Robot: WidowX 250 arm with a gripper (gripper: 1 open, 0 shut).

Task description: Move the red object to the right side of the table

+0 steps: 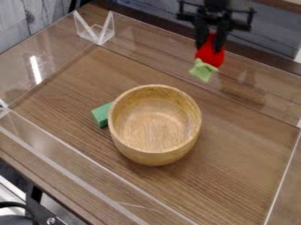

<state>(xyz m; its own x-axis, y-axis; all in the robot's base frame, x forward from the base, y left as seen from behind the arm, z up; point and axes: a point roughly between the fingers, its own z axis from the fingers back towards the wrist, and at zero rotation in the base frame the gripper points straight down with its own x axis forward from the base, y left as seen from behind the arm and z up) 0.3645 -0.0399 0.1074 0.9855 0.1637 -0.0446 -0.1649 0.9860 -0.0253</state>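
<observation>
One wooden bowl (156,123) sits on one wood-grain table (241,167), and one flat green piece (102,113) lies touching the bowl's left side. One small red object (210,53) with a pale green cap is pinched in the closed jaws of the one black gripper (213,42).
</observation>
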